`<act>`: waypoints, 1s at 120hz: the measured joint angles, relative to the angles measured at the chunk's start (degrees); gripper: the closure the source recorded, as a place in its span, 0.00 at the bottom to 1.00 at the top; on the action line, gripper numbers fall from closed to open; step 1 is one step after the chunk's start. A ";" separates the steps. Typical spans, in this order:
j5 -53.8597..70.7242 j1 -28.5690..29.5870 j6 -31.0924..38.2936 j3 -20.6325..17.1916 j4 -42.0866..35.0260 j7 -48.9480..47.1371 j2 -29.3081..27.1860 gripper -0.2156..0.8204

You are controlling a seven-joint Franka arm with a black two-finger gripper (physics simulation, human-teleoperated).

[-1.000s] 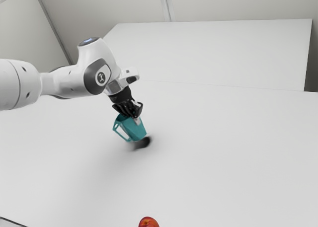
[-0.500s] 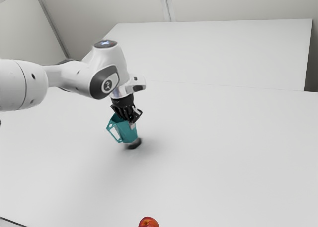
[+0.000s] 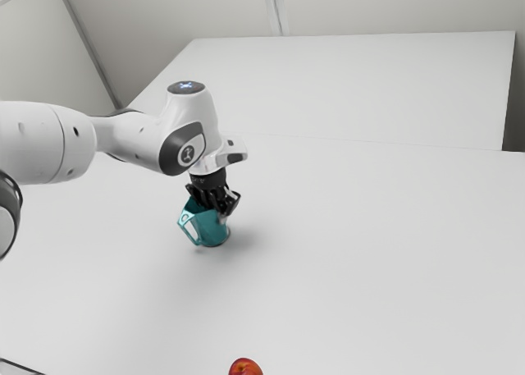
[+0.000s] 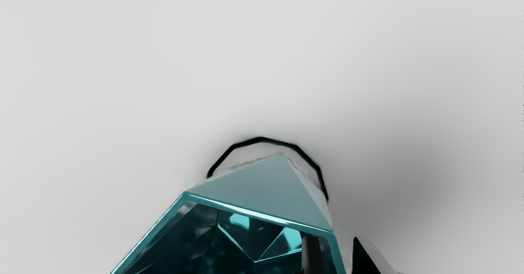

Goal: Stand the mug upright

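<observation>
Mug [image 3: 210, 232]: located directly under the gripper [image 3: 218, 213], at about 6 o'clock from it in the exterior view, with its rim up around the fingertips. The body is near upright, mouth upward, with a slight lean. Its handle [image 3: 189, 229] points toward 9 o'clock in the exterior view. The foot is at or very close to the table [image 3: 369, 252]; whether it bears fully on the surface cannot be told. In the wrist view a dark curved line [image 4: 260, 139] runs partly around the foot.

Containers: the mug is teal, with angular facets and bright reflections on its inner surface. One finger of the gripper reaches in through the mouth.

Gripper: closed down to a narrow gap, gripping the mug by its wall, one finger inside and the other outside. At the outer fingertip a thin sliver of space is seen beside the rim; the contact higher up is hidden.

Surroundings: the arm [image 3: 131, 137] enters from 9 o'clock in the exterior view. A red-orange fruit [image 3: 245, 368] lies well apart from the mug, between 5 and 6 o'clock from it, partly cut by the view's edge.
</observation>
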 joint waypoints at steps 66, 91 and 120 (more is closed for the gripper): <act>2.44 -0.23 -3.40 0.88 4.25 -0.29 -6.84 0.25; 2.57 -0.55 -11.29 2.61 15.60 1.55 -7.41 0.22; 3.87 1.88 -23.65 3.21 29.90 2.96 -7.55 0.21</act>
